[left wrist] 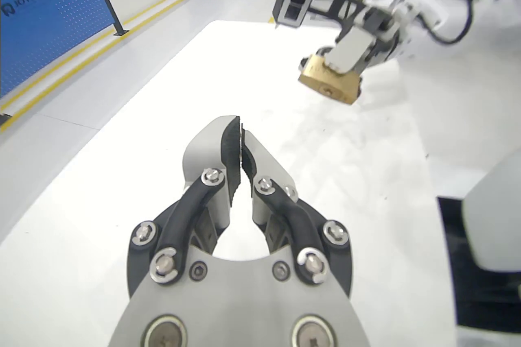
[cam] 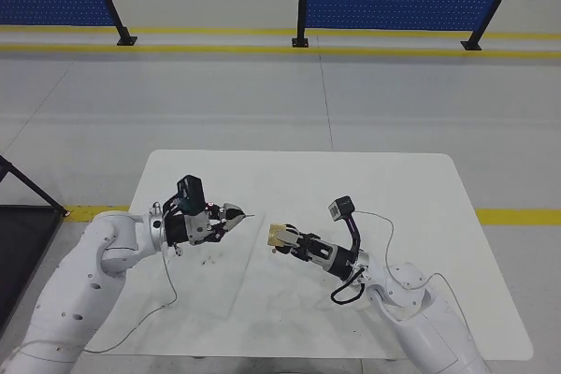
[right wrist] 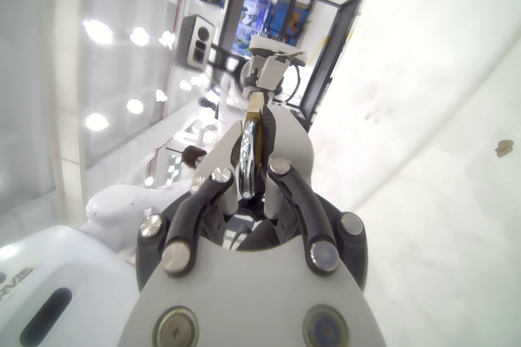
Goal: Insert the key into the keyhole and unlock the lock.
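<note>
**Two grips shut, one gap between**

Pinched shut, the left gripper [left wrist: 242,137] holds a thin key [cam: 249,217] jutting from its tips. Just beyond, not touching, the right gripper [right wrist: 254,133] clamps the brass padlock [left wrist: 330,82] by its body.

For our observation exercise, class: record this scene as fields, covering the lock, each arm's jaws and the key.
Padlock: brass, held above the table, keyhole face toward the left arm
Right jaws: shut on the padlock
Left jaws: shut, pointing at the padlock, apart from it
Key: held in the left jaws, jutting from their tips
</note>
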Action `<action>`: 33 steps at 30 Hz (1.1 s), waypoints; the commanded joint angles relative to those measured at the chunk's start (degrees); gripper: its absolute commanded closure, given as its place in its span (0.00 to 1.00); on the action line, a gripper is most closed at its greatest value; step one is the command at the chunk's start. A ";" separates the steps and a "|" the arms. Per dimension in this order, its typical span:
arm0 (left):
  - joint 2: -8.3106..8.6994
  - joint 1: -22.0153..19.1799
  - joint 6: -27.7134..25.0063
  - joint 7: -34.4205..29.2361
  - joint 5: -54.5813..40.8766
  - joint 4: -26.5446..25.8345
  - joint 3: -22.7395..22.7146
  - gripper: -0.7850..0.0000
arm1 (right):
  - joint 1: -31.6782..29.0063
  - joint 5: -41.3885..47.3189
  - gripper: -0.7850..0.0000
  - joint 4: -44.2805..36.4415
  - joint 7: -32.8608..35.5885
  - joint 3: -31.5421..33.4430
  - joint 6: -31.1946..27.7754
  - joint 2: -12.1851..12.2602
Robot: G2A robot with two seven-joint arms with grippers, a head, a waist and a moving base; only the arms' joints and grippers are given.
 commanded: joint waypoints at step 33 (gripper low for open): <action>1.41 -14.25 45.15 71.84 72.53 21.60 13.30 1.00 | 0.00 0.00 1.00 0.00 0.00 0.00 0.00 0.00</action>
